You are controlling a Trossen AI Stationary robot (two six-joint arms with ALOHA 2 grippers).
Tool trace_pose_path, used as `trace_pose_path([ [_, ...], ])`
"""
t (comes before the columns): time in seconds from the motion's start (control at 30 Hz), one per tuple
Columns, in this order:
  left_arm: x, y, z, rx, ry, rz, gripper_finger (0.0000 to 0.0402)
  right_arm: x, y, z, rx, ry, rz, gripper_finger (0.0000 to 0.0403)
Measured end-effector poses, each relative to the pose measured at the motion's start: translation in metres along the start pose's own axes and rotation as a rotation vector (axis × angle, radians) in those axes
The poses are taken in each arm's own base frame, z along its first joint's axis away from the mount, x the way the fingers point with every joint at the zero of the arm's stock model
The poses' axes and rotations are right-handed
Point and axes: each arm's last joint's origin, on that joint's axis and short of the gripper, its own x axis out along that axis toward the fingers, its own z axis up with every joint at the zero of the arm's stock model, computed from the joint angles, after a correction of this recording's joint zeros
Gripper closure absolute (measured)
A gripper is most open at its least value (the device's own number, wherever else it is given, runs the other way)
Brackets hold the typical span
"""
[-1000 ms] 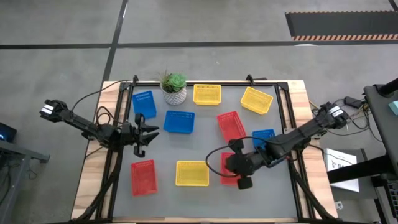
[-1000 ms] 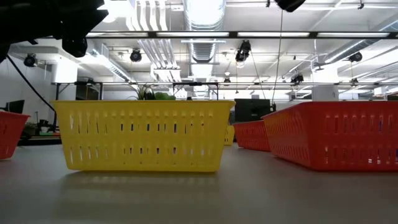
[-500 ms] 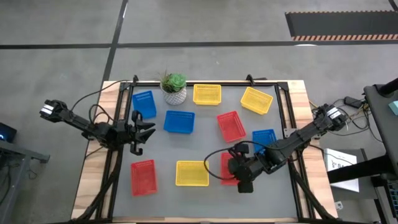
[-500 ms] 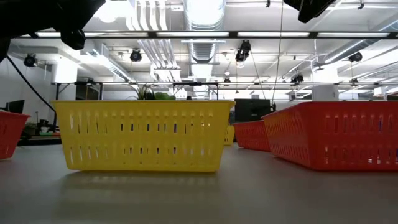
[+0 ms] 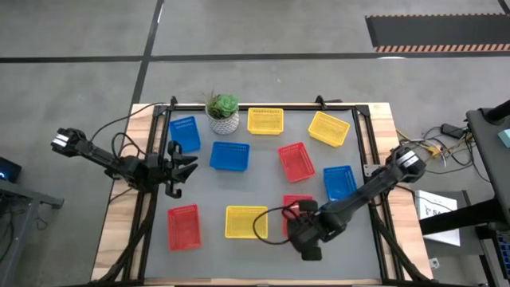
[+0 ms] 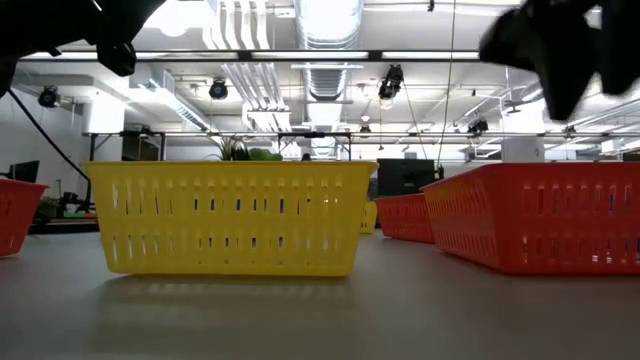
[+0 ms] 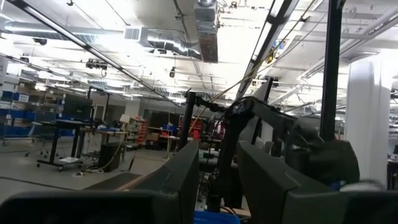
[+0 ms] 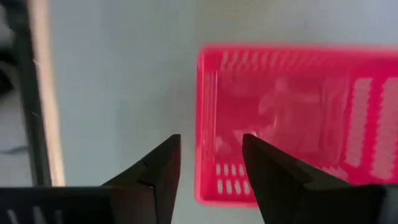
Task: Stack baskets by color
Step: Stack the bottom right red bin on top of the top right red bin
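Observation:
Several small mesh baskets rest on their bases on the grey table: red ones (image 5: 184,226) (image 5: 296,162) (image 5: 296,206), blue ones (image 5: 185,132) (image 5: 229,155) (image 5: 339,182), yellow ones (image 5: 246,222) (image 5: 265,120) (image 5: 329,128). My right gripper (image 5: 307,243) (image 8: 211,149) is open and points steeply down above the near end of the near red basket (image 8: 292,118). One finger is over the basket's inside, the other beyond its near short wall (image 8: 205,124). My left gripper (image 5: 185,171) (image 7: 217,155) is open and raised over the table's left side, holding nothing.
A small green plant in a white pot (image 5: 223,113) stands at the far edge between a blue and a yellow basket. A black frame (image 5: 263,105) runs around the grey mat. Bare mat lies in the middle, between the blue basket (image 5: 229,155) and the near yellow one.
My right gripper has moved toward the table's near edge and come down over the near end of the near red basket, tipping to point more steeply down. It now shows, blurred, at the low view's upper right. Its arm has uncovered the right blue basket. No basket has moved.

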Motion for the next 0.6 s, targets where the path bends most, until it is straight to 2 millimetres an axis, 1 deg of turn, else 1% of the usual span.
trace_pose_path([
  [0.13, 0.000, 0.000, 0.000, 0.001, 0.001, 0.000, 0.0307, 0.016, 0.001, -0.002, 0.007, 0.085, -0.006, 0.0243],
  [0.2, 0.000, 0.000, 0.000, 0.000, -0.001, 0.000, 0.0307, 0.021, 0.001, -0.002, 0.008, 0.109, 0.003, 0.0243],
  [0.43, 0.000, 0.000, 0.000, 0.009, -0.001, 0.001, 0.0307, 0.032, 0.002, -0.002, -0.001, 0.135, -0.014, 0.0251],
  [0.6, 0.000, 0.000, 0.000, 0.025, -0.001, 0.001, 0.0307, 0.040, 0.002, -0.001, -0.017, 0.146, -0.030, 0.0274],
])
